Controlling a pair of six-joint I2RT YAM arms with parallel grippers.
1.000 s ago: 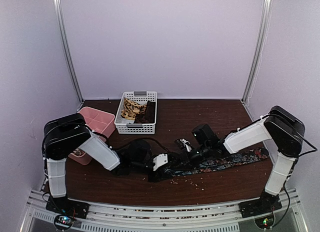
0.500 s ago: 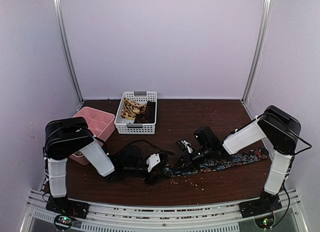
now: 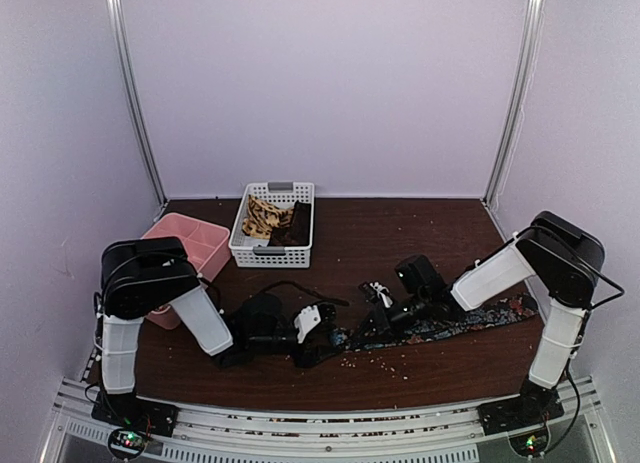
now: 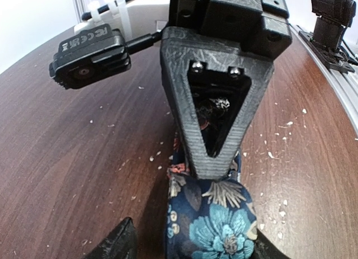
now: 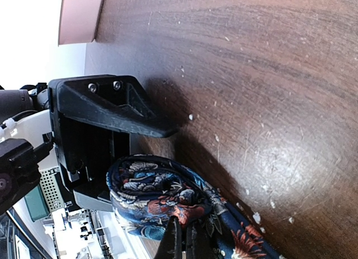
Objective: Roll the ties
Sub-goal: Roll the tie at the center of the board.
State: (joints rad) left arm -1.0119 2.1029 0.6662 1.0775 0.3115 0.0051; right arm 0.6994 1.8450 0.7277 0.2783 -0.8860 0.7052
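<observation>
Left claw: we see the left gripper (image 3: 334, 341) low on the table, jaws wide, a finger (image 4: 120, 242) on either side of the tie's rolled end. A strip of bare wood shows between that finger and the cloth.
Right claw: the right gripper (image 3: 360, 331) faces the left claw from close by. Its jaws are narrow, and the fingertips (image 5: 172, 236) pinch the cloth just behind the roll.
Floral tie: the dark fabric necktie with blue, red and white flowers (image 3: 450, 326) has its curled end between the left claw's fingers, right at the right claw's tip. Its flat length trails away under the right arm.
Other ties: a tan patterned fabric necktie (image 3: 260, 218) and a plain dark brown fabric necktie (image 3: 298, 223) lie in the white perforated plastic basket (image 3: 250, 255), well beyond both claws and nearer the left one.
Tray: a pink plastic tray (image 3: 205, 238) sits just beside the basket, behind the left arm and well apart from its claw.
Table: the dark brown wooden tabletop (image 3: 400, 233) has pale crumbs scattered near both claws.
</observation>
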